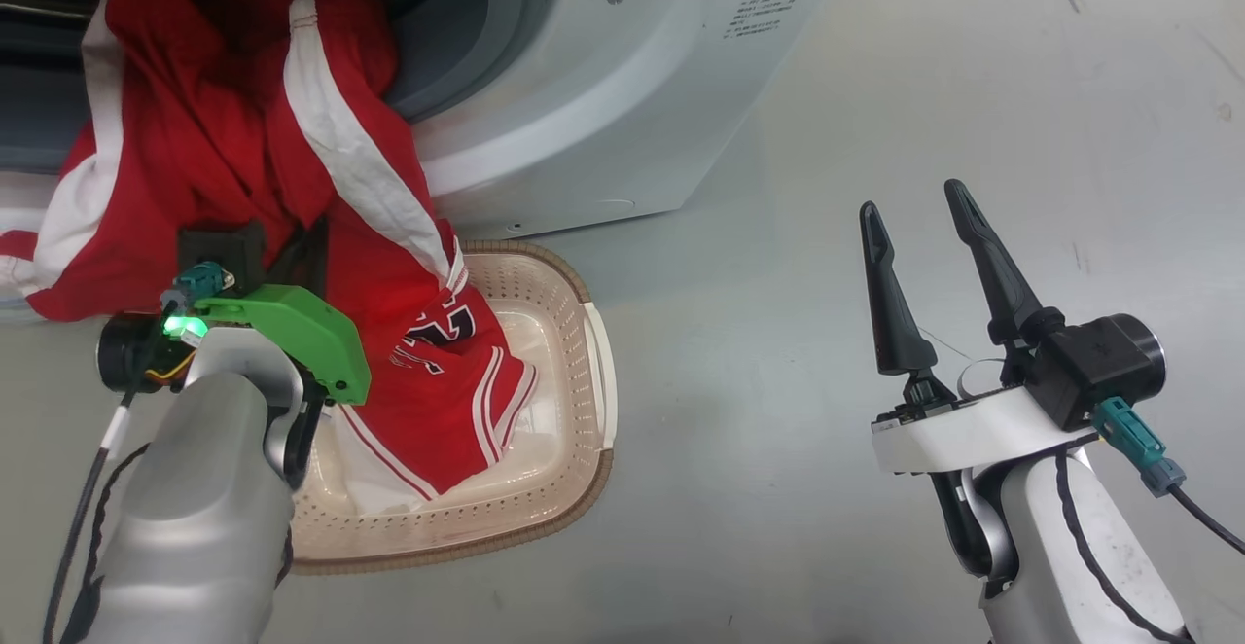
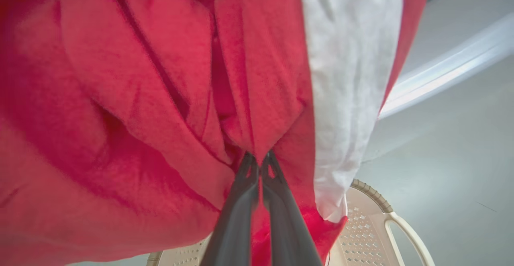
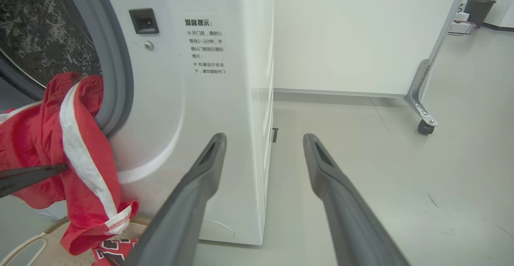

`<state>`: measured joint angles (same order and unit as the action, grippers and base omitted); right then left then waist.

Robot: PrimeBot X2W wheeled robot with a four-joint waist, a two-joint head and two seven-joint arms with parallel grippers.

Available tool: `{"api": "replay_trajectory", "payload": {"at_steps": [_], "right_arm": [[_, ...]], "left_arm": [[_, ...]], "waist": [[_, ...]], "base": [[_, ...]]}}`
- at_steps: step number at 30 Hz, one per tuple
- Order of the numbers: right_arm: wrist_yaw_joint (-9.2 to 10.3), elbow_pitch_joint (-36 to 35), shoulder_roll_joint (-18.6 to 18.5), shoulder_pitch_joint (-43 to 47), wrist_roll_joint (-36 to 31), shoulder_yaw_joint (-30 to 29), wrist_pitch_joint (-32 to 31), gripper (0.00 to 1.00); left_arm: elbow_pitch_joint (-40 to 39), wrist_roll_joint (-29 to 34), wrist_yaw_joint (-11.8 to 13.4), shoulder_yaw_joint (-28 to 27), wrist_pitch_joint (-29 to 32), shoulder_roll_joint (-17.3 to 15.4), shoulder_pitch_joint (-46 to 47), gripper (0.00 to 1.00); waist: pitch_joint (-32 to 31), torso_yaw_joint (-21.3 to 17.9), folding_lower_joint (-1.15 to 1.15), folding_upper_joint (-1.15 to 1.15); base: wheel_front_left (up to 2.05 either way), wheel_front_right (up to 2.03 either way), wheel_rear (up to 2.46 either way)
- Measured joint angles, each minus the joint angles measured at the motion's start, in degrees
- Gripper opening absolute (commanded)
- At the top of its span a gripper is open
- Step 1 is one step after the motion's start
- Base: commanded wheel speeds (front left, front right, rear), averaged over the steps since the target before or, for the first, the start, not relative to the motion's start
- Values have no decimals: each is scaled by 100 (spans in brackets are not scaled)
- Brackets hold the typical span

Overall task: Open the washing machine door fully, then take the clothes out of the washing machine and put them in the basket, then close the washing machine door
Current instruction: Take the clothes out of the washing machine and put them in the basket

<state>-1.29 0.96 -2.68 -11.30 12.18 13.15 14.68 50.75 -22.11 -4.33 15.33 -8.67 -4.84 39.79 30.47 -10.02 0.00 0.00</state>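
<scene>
Working at the white washing machine (image 1: 603,119), drum mouth open at upper left. Draped out over its grey gasket (image 3: 116,77): the red white-striped garment (image 1: 214,138), lower end hanging to the cream basket (image 1: 584,411) just below, already holding a red lettered jersey (image 1: 438,372). Left gripper (image 2: 259,159) pinched tight on a fold of that hanging garment; right gripper (image 1: 912,198) spread wide, holding nothing, well off to the side. Draw back and down steadily to free the tail from the drum, then carry over the basket's middle before letting go. Watch for snagging on the gasket.

Red clothes (image 1: 224,128) with white stripes; cream basket (image 1: 569,352), brown-rimmed.
</scene>
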Motion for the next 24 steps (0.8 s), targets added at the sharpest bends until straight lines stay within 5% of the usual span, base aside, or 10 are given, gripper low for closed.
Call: {"api": "replay_trajectory", "payload": {"at_steps": [16,24], "right_arm": [[51,70,-40,140,-20,-244,0,100],[87,118,-143,305,-74,-360,0,100]], "left_arm": [[-816,264,-75,355,-578,204,-503,0],[-2276,413,46,300,-576,253,-748,0]], "waist": [[-313,435,0,0],[-558,829,0,0]], "base": [[0,0,0],[0,0,0]]}}
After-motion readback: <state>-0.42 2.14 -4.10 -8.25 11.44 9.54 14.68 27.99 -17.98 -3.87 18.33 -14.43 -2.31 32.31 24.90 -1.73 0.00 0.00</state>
